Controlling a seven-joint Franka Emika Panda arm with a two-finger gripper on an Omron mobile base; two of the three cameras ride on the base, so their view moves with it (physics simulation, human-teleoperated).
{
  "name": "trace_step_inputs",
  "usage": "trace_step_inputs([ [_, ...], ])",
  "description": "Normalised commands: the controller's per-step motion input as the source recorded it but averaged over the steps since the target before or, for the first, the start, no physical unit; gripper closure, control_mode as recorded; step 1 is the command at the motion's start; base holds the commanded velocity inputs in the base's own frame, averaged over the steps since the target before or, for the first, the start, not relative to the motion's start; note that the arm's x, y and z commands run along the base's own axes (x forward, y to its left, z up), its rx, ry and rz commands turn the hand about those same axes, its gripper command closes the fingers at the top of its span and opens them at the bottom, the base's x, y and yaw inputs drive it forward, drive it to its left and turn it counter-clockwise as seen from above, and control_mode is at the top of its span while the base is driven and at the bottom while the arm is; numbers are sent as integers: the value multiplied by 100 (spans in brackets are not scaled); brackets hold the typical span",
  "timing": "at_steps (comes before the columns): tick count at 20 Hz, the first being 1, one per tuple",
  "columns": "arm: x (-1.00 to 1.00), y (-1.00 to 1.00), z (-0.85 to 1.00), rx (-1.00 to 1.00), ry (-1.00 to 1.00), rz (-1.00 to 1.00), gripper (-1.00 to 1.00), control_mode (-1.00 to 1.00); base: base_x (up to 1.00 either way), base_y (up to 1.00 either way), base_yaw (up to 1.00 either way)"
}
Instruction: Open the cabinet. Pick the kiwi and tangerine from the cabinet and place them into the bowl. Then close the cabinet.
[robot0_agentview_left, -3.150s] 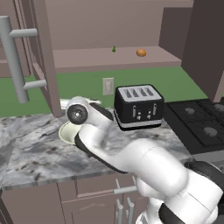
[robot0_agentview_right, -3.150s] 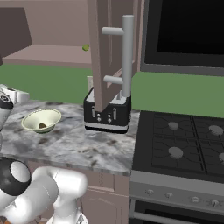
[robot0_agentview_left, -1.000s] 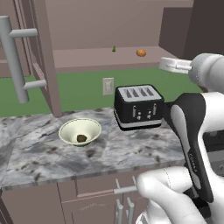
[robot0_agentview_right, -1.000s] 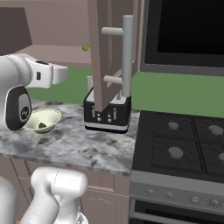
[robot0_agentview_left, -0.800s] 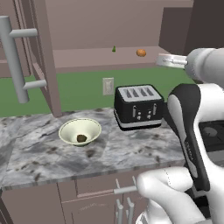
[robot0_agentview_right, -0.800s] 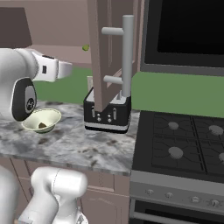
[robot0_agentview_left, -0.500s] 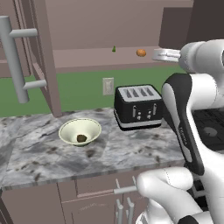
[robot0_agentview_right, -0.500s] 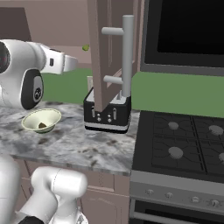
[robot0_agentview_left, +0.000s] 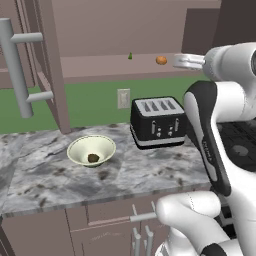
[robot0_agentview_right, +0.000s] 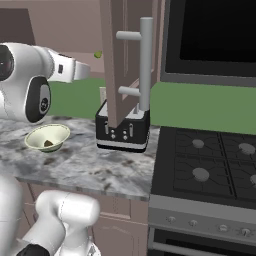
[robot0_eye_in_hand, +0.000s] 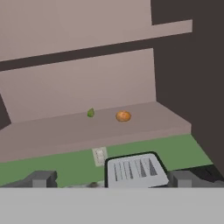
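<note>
The cabinet (robot0_agentview_left: 100, 30) stands open, its left door (robot0_agentview_left: 50, 65) swung out beside the long bar handle (robot0_agentview_left: 15, 65). On its shelf rests the tangerine (robot0_agentview_left: 161, 60), which the hand view has ahead as the tangerine (robot0_eye_in_hand: 123, 116). The kiwi (robot0_agentview_left: 93, 158) lies inside the bowl (robot0_agentview_left: 80, 147) on the counter; both the bowl (robot0_agentview_right: 37, 135) and the kiwi (robot0_agentview_right: 48, 143) appear in the right base view too. My gripper (robot0_agentview_left: 181, 61) hangs at shelf height just right of the tangerine, open and empty. In the hand view my gripper (robot0_eye_in_hand: 112, 178) has its fingertips (robot0_eye_in_hand: 41, 178) wide apart.
A tiny green object (robot0_agentview_left: 130, 56) sits on the shelf left of the tangerine. A black toaster (robot0_agentview_left: 157, 121) stands on the marble counter (robot0_agentview_left: 50, 180) below my hand. The right door (robot0_agentview_right: 125, 60) juts out over the toaster (robot0_agentview_right: 122, 132). A stove (robot0_agentview_right: 210, 170) lies to the right.
The arm rose from over the bowl, leaving the kiwi in it, and has swung up and in toward the shelf. The gripper has closed in on the tangerine, still open.
</note>
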Motion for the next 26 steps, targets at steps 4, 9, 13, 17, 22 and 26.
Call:
trace_step_inputs([
  [4, 24, 0, -2, 0, 0, 0, -100, -100, 0, 0, 0],
  [9, 35, -4, -1, 0, 0, 0, -100, -100, 0, 0, 0],
  [13, 24, -10, -7, -1, 0, 0, -100, -100, 0, 0, 0],
  [17, 21, -27, 0, 0, 0, 0, -100, -100, 0, 0, 0],
  [22, 33, -17, -3, 0, 0, 0, -100, -100, 0, 0, 0],
  [26, 51, -1, -12, -3, 5, 0, -100, -100, 0, 0, 0],
])
